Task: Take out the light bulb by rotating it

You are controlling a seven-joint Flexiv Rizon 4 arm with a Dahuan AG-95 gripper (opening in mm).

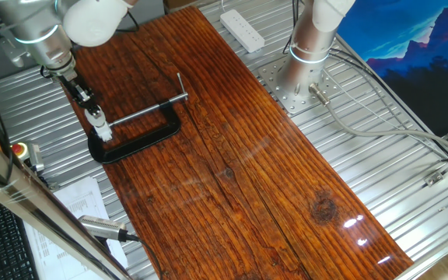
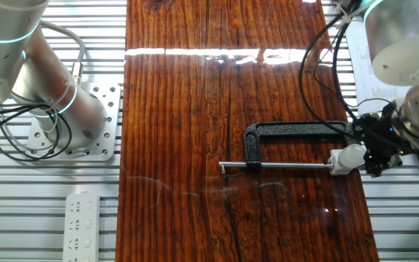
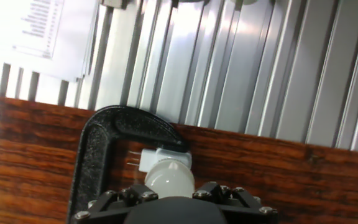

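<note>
Bright, even light fills all three views. Glare streaks lie across the glossy wooden worktop, a white band in the other fixed view well away from the fingers (small bright spots show in one fixed view too). The hand view is overexposed on the metal slats beyond the fingers, and the light bulb is softly blurred.

Glossy white arm shells, silver joint with cyan light ring, black gripper, black cables, small screws.
</note>
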